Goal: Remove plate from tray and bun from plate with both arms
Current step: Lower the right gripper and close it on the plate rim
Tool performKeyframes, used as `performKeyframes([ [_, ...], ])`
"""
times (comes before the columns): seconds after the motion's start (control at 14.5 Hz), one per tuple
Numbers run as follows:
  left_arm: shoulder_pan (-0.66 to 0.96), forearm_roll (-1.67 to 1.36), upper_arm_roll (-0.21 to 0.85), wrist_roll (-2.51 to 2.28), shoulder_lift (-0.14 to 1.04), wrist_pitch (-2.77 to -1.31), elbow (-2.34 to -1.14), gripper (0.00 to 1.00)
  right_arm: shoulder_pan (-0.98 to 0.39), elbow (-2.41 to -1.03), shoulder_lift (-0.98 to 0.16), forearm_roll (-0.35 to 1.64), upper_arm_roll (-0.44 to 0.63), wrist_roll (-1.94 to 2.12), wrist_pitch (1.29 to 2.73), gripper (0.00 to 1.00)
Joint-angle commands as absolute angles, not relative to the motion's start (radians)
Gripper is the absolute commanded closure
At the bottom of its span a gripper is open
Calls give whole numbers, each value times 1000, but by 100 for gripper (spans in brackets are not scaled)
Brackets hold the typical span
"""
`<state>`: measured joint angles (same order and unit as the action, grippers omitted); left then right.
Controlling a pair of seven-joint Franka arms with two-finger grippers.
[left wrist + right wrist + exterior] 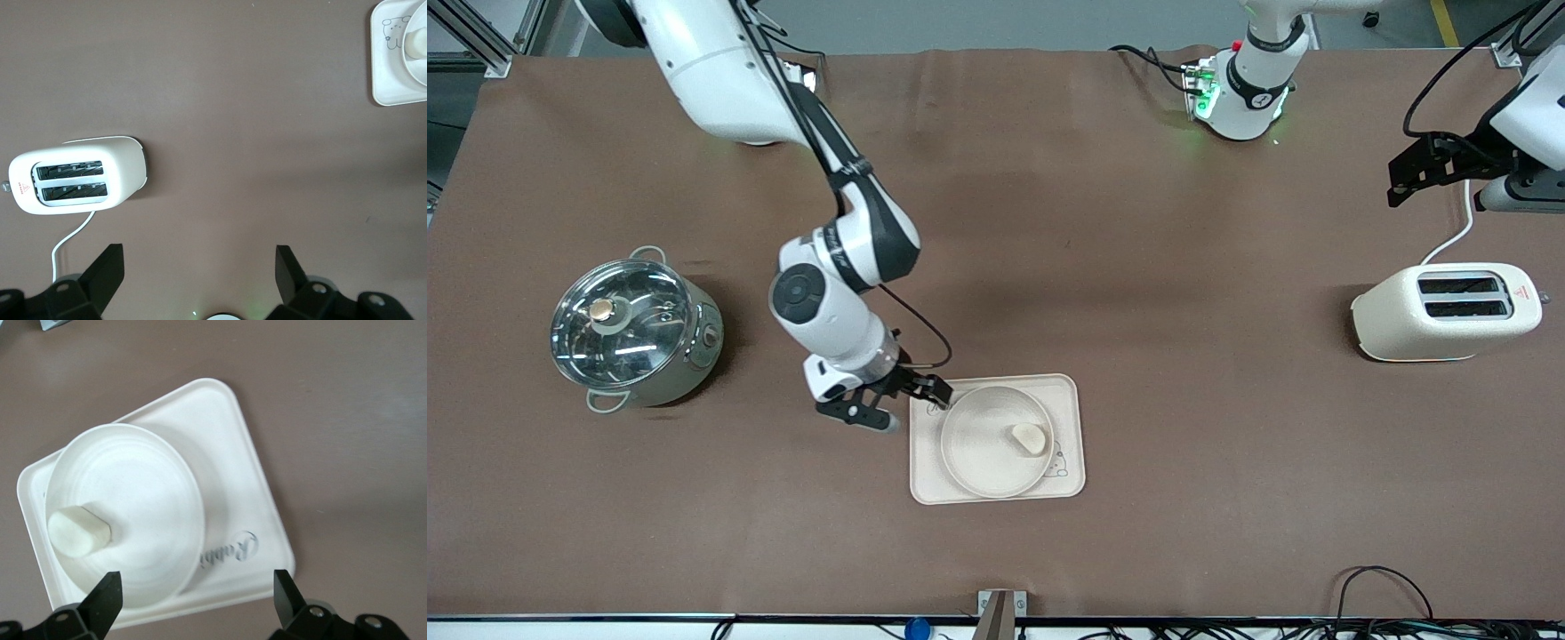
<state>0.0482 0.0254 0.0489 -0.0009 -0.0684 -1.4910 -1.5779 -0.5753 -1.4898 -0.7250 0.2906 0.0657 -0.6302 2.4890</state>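
Bare table btwn tray [1069, 391] & toaster [1445, 313]; right end effector [896, 402] crowds tray's pot-side [636, 333] edge

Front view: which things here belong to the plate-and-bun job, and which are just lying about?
Part of the job:
- plate, on the tray
- bun, on the plate
- right gripper, open beside the tray's edge
- left gripper, open, waiting above the toaster's end of the table
- tray with rabbit drawing, under the plate

Just lying about:
- toaster
- lidded pot
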Motion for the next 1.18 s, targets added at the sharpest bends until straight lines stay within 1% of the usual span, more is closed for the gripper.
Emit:
performKeyframes([
  [0.0,44,29,48,15,-58,-1473,-1552,0,-593,-1436,-788,293,74,-647,2502,0],
  [0.21,46,29,48,15,-58,-1473,-1552,0,-607,-1361,-885,291,75,-644,2537,0],
  [0.28,45,29,46,15,-58,-1473,-1552,0,-606,-1352,-897,291,75,-643,2540,3],
  [0.35,44,29,45,15,-58,-1473,-1552,0,-600,-1347,-899,293,75,-638,2542,8],
  [0.48,35,29,43,18,-63,-1471,-1552,0,-597,-1347,-899,293,75,-635,2542,24],
  [0.55,26,29,43,18,-64,-1471,-1552,0,-595,-1347,-907,291,75,-635,2542,27],
  [0.69,26,29,43,20,-64,-1471,-1554,0,-594,-1336,-923,291,75,-623,2552,43],
  [0.76,26,29,43,24,-66,-1470,-1552,0,-594,-1335,-933,291,75,-608,2569,49],
  [0.83,26,29,43,26,-64,-1471,-1552,0,-594,-1335,-948,291,75,-588,2600,50],
  [0.9,26,29,43,26,-64,-1471,-1552,0,-594,-1336,-954,293,74,-577,2623,55],
  [0.97,26,28,44,26,-64,-1470,-1552,0,-594,-1336,-956,293,74,-575,2625,69],
  [1.04,26,29,44,26,-64,-1471,-1552,0,-595,-1336,-956,293,74,-578,2625,90],
  [1.11,26,29,44,26,-64,-1470,-1552,0,-601,-1336,-956,293,75,-580,2625,100],
])
